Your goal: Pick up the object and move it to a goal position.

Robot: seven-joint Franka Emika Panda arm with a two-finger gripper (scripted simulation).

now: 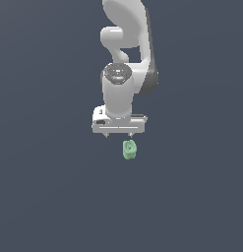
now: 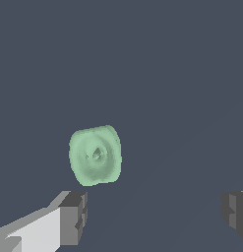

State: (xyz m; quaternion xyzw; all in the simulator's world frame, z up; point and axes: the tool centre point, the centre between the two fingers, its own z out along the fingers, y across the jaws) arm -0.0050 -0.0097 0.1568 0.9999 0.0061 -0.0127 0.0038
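Note:
The object (image 1: 129, 149) is a small pale green lumpy item lying on the dark grey floor just in front of the white arm. In the wrist view the object (image 2: 95, 155) shows as a rounded green block with a dimple in its middle. My gripper (image 1: 119, 135) hangs above and slightly behind it, a little toward the exterior view's left. It is open, with nothing between its fingers. Both dark fingertips (image 2: 75, 216) appear in the wrist view, set wide apart, and the object lies beyond them, nearer one finger than the other.
The white Panda arm (image 1: 124, 54) rises behind the gripper. Plain dark grey floor (image 1: 44, 187) surrounds the object on every side, with no other items in either view.

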